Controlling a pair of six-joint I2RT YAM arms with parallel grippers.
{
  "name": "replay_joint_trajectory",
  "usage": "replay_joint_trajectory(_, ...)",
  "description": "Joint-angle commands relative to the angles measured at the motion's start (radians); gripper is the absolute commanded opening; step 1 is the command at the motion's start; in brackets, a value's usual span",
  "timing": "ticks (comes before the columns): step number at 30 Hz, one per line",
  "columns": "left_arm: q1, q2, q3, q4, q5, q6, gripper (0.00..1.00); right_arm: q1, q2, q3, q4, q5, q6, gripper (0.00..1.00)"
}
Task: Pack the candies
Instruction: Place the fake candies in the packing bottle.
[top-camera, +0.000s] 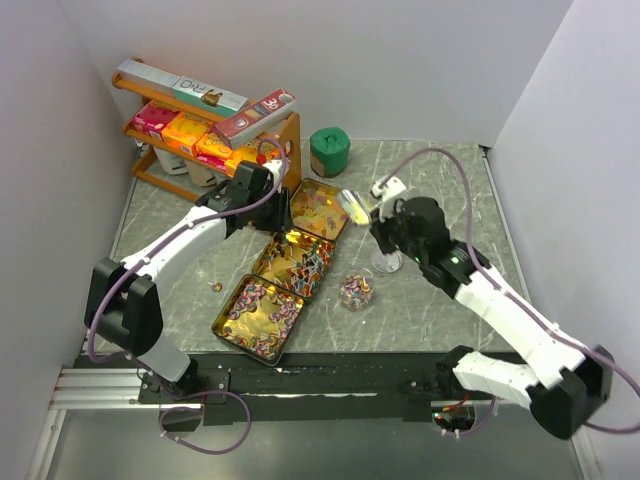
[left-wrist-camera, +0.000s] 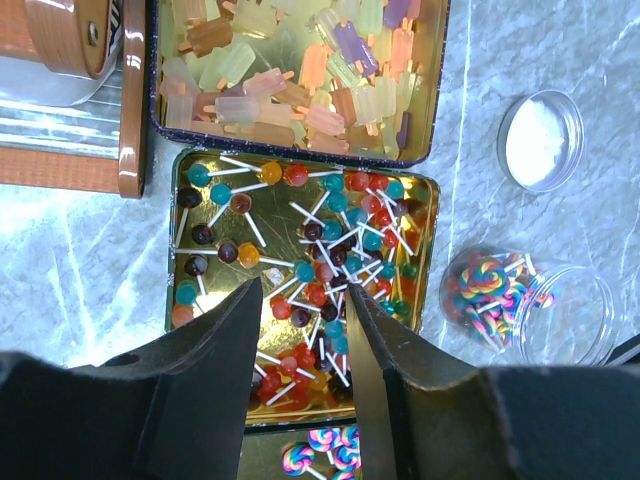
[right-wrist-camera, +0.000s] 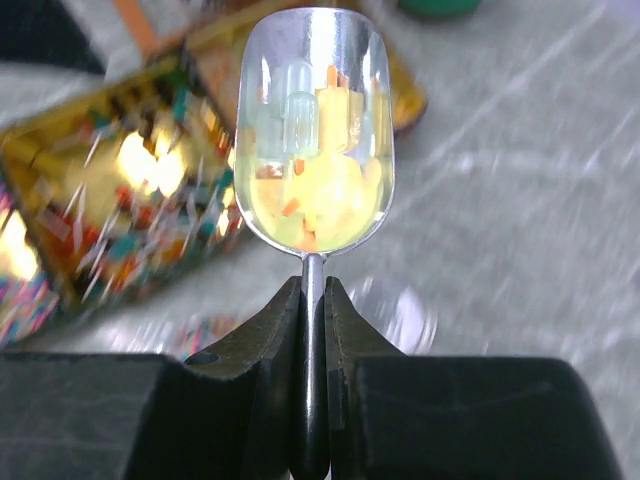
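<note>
Several candies (right-wrist-camera: 318, 190) in scoop (right-wrist-camera: 313, 40), in R gripper (right-wrist-camera: 314, 300)

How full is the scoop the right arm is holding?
Loaded. The scoop, clamped by its handle in the right gripper, carries yellow and orange candies covering most of its bowl.

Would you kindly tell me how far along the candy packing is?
Done: the clear round plastic jar holds some swirled lollipops. In hand: the right gripper grips a shiny metal scoop loaded with yellow-orange popsicle sweets. Remaining: three gold tins hold many candies; the left gripper hangs open.
</note>
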Motion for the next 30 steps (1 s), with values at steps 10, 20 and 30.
replay_joint_trajectory(10,0.001,0.079,0.018,0.046,0.019,-0.021,0.43,0.177,-0.292,-0.011,-0.548,0.005,0.335,0.00)
replay_joint_trajectory(20,0.001,0.097,-0.006,0.067,0.040,-0.012,0.42,0.257,-0.286,-0.023,-0.709,0.018,0.548,0.00)
replay_joint_trajectory(30,0.001,0.108,-0.021,0.087,0.051,-0.006,0.41,0.263,-0.002,0.257,-1.028,0.055,0.547,0.00)
